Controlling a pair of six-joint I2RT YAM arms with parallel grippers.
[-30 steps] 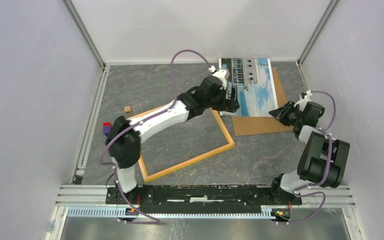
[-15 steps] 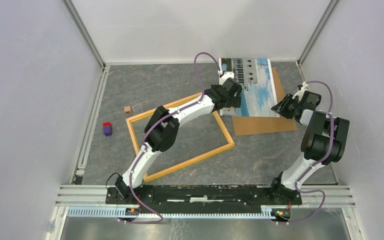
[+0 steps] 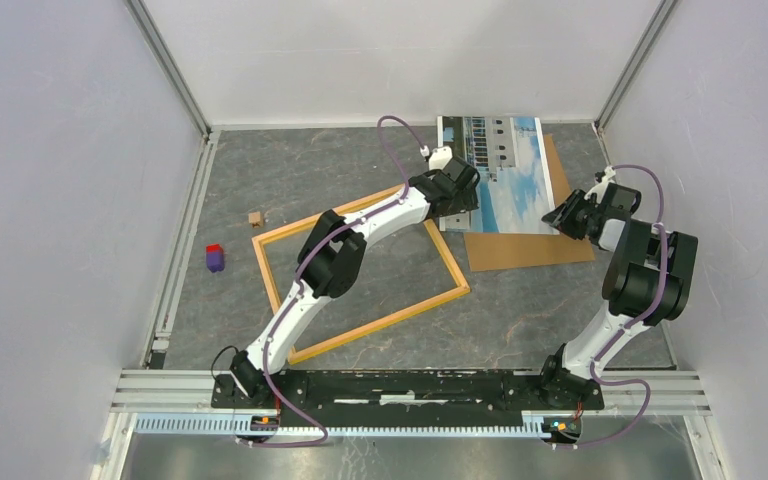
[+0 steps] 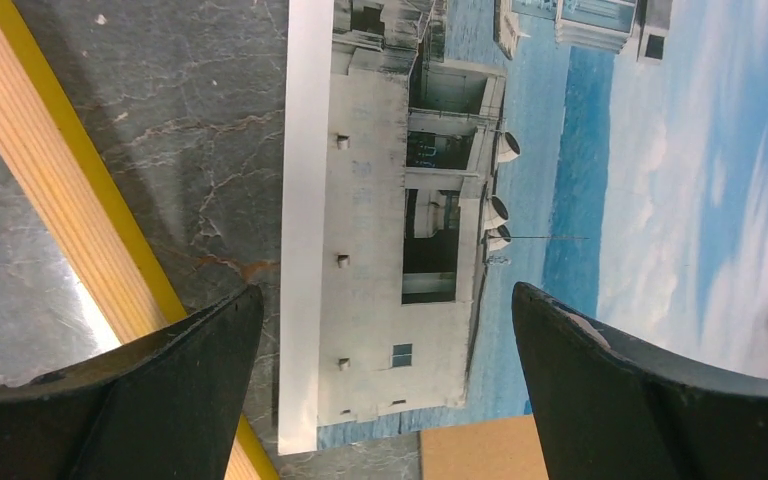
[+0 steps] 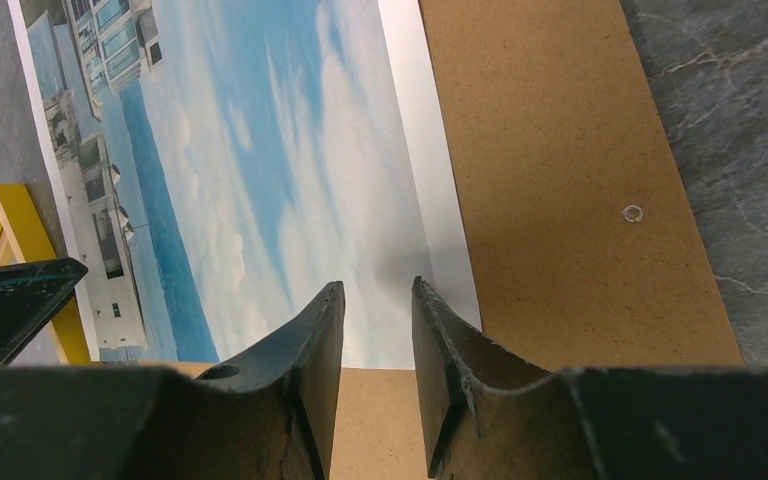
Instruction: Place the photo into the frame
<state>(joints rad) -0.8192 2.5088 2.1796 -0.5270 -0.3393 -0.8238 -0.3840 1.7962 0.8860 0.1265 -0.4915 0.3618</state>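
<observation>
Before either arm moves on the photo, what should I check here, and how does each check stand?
1. Left gripper open over the white edge of the photo: ok.
2. Right gripper holding anything: not ok, fingers narrowly apart, empty.
3. Photo flat on the backing board: ok.
4. Photo inside the frame: not ok, it lies beside it.
5. Either gripper touching the photo: cannot tell.

The left tool (image 4: pixel 385 300) spread wide above the photo (image 4: pixel 480 200), white edge between its fingers (image 4: pixel 160 380); frame (image 4: pixel 70 230) at 9 o'clock
</observation>
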